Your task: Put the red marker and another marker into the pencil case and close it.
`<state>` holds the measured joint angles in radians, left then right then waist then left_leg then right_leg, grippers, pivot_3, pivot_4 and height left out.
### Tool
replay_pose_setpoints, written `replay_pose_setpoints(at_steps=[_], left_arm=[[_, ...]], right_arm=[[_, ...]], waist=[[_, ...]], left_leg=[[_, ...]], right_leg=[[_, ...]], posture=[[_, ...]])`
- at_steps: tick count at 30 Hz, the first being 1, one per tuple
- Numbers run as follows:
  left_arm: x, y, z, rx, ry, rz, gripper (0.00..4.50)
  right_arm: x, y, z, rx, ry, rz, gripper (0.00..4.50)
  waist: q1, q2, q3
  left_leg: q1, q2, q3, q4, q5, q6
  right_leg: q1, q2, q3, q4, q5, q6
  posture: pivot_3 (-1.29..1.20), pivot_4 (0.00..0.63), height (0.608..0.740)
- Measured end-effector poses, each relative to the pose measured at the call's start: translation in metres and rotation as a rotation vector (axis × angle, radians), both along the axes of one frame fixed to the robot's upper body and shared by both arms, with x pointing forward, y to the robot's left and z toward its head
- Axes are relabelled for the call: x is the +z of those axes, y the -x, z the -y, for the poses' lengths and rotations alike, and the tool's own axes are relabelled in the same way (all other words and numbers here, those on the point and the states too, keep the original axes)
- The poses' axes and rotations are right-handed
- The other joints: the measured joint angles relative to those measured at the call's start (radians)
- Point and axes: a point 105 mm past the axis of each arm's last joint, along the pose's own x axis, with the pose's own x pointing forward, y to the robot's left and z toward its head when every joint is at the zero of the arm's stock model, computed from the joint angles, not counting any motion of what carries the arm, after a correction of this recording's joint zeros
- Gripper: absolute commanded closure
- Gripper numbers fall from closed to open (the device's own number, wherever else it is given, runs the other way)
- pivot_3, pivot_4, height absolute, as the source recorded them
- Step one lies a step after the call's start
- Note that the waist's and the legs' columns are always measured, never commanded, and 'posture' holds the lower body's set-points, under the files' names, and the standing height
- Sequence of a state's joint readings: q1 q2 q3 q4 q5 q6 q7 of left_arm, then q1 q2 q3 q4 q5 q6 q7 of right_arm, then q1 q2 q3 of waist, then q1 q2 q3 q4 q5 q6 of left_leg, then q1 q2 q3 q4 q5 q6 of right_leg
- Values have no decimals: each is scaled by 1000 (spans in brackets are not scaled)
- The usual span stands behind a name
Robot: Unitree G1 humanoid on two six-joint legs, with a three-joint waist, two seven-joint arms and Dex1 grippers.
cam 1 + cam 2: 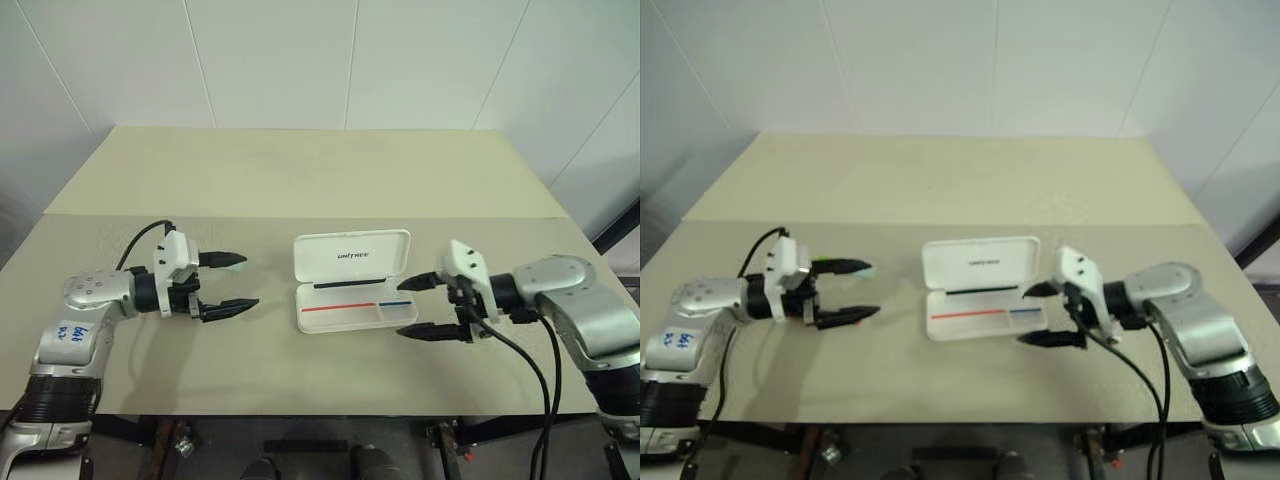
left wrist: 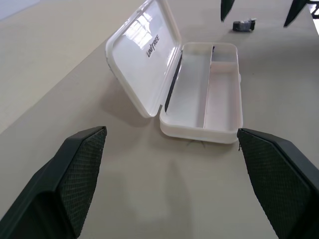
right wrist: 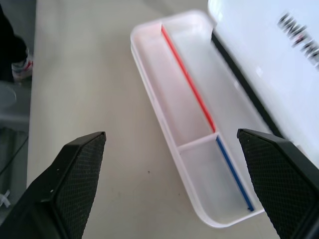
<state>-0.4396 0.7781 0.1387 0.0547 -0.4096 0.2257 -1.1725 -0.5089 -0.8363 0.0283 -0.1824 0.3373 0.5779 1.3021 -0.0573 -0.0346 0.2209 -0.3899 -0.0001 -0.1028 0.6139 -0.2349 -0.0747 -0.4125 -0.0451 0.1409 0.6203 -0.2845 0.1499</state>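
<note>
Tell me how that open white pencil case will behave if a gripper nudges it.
The pencil case looks like thin, glossy hard plastic and holds nothing, so it would probably slide easily on the table. Its raised lid may swing on the hinge or tip the case backward.

one pencil case, white and hinged, lying open on one table. inside its tray, three compartments as far as the wrist views let me count: one long one by the hinge, and two in front split by one short divider. two stripes on the inner wall, one red, one blue. one dark logo on the lid. two grippers, left gripper and right gripper, two black fingers each. one small dark object on the table, possibly a clip.
</note>
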Motion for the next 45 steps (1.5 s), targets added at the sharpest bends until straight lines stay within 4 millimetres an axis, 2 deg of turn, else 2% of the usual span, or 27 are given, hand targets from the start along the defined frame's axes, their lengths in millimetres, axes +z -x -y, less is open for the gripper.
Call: replay_pose_setpoints(at_steps=[3,6,11,14,18,25,30,39,43,45], left_arm=[[2,4,-11,-30,-42,-7,0],[4,1,-27,-38,-67,-12,0],[2,-1,-65,-19,-185,-30,0],[5,-4,-81,-3,-246,-29,0],[-2,-9,-100,52,-328,-65,0],[-26,-8,-127,83,-507,-132,0],[-35,-9,-129,67,-562,-139,0],[-55,-21,-104,-4,-549,-141,0],[-55,-22,-104,0,-557,-140,0],[-57,-23,-103,3,-558,-141,419]], right_arm=[[-5,2,9,-9,-33,32,36],[-2,-2,21,-46,-176,77,36],[-3,-10,51,-147,-231,155,36],[6,-10,53,-164,-271,190,36],[20,-5,44,-136,-302,232,36],[18,-3,39,-162,-306,246,36],[23,0,32,-152,-311,271,36],[22,8,26,-162,-330,249,36],[23,11,23,-158,-337,233,36],[26,12,25,-165,-338,239,0]], waist=[[-1,0,0],[-3,0,0],[-6,0,0],[-7,0,0],[-11,0,0],[-13,0,0],[-14,0,0],[-15,0,0],[-16,0,0],[-15,0,0]], left_leg=[[0,0,1,0,0,0],[1,0,1,0,0,0],[1,0,2,-1,0,0],[1,1,1,-1,0,0],[1,1,1,-1,0,0],[0,0,1,-1,0,0],[0,0,1,-1,0,0],[0,0,1,0,0,1],[1,0,1,0,0,1],[2,0,1,1,0,1]], right_leg=[[0,0,0,0,0,0],[0,0,1,0,-1,-2],[0,0,1,0,-1,-3],[-1,1,1,1,-1,-2],[-1,1,1,2,-1,-1],[-1,1,1,2,-1,-1],[-1,1,1,2,-1,-1],[-1,1,1,5,-2,0],[-1,1,1,6,-2,0],[0,1,1,6,-2,0]], posture=[[0,150,740],[0,150,740],[0,150,740],[0,150,740],[0,150,740],[0,150,740],[0,150,740],[0,150,740],[0,150,740],[0,150,740]])
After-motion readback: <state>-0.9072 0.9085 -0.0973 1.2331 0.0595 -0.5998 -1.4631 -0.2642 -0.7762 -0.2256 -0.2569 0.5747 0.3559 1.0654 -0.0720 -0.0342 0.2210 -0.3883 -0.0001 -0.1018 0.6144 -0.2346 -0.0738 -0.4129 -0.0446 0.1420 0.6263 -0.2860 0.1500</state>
